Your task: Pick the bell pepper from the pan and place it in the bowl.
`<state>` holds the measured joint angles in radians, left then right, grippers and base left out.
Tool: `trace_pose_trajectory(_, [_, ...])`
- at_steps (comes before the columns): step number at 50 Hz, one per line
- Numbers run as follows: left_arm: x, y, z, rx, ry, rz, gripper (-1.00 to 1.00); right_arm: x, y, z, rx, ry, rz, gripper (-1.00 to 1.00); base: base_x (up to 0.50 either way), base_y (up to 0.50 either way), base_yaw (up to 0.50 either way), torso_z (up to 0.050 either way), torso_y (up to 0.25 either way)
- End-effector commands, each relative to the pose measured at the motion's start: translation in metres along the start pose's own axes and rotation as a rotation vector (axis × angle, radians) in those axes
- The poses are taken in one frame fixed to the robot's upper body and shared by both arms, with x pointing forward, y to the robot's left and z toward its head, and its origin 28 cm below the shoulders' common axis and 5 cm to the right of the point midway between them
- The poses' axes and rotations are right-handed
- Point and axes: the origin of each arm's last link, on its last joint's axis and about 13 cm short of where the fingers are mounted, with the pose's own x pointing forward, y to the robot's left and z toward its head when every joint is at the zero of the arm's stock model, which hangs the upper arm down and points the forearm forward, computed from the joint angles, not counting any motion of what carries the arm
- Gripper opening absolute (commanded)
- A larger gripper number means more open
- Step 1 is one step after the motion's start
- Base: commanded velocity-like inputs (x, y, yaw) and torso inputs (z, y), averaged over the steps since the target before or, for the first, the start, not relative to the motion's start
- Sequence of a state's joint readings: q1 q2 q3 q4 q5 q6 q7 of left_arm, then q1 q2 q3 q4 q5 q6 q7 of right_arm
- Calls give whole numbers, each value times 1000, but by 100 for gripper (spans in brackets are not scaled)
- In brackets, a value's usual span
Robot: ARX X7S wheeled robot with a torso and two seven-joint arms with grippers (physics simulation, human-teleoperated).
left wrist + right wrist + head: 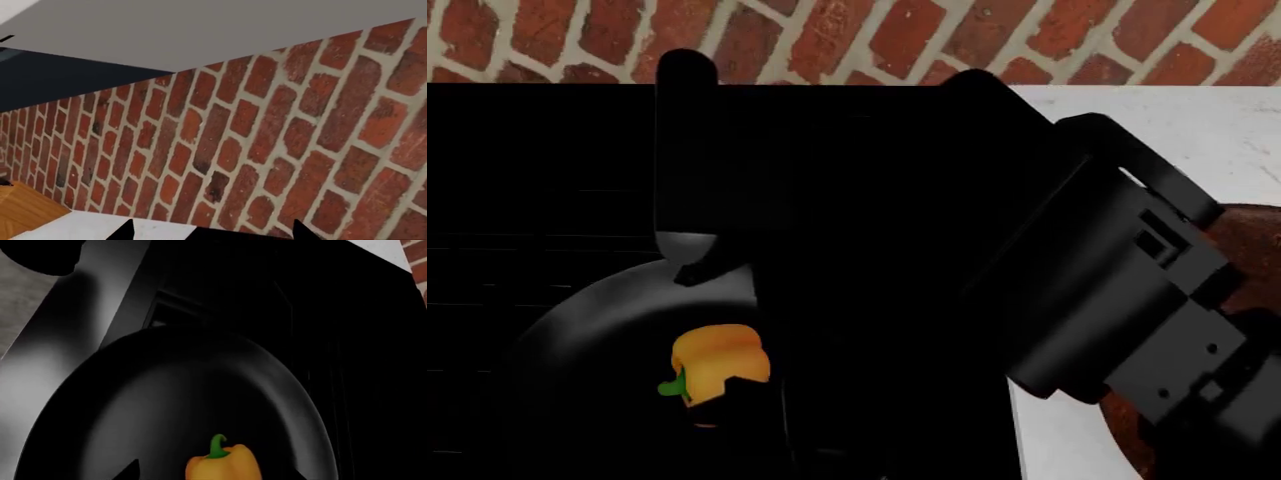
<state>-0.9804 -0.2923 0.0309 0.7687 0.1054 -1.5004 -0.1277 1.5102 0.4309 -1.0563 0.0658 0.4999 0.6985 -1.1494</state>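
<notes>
Left wrist view: a red brick wall [267, 150] fills most of the picture, with a plain grey surface [200, 30] and a dark panel [60, 80] above it. A patch of orange wood [23, 212] sits at about 8 o'clock, beside a strip of white counter [93, 227]. Only two dark tips of the left gripper [212, 231] poke in at 6 o'clock, set apart from each other with nothing between them; whether it is fully released I cannot tell.

Head view: the bell pepper [721, 372] lies in the pan [574, 340] at about 7 o'clock of the frame, orange-yellow, with its green stem pointing toward 8 o'clock. The pan rests on a black stovetop [547, 180] that runs back to the brick wall at 12 o'clock. The right arm [1121, 300] crosses from 4 o'clock toward the centre, its dark body merging with the black stove, and the right gripper's dark tip overlaps the pepper's 4 o'clock edge. At 4 o'clock, behind the arm, a sliver of the reddish-brown wooden bowl [1248, 240] shows on the white counter.

Right wrist view: the pan fills the picture and the pepper stands at 6 o'clock, stem up. The right gripper [215, 471] shows two dark fingertips [127, 471] either side of the pepper, spread apart and clear of it, so the fingers are released.
</notes>
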Motion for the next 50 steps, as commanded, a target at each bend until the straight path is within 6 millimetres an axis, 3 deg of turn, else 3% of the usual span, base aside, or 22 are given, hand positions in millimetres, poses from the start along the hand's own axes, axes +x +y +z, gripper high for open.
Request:
trace_pose_trajectory(1, [-1,4,-4,-35,15,15,100,7,-7,7,-37,14,15,100,0,0,0,0,0])
trace_pose_trajectory(50, [-2,11,-23,-48,47,71,100,39,-22,-12,-15,82,91,100,0,0,0,0,0])
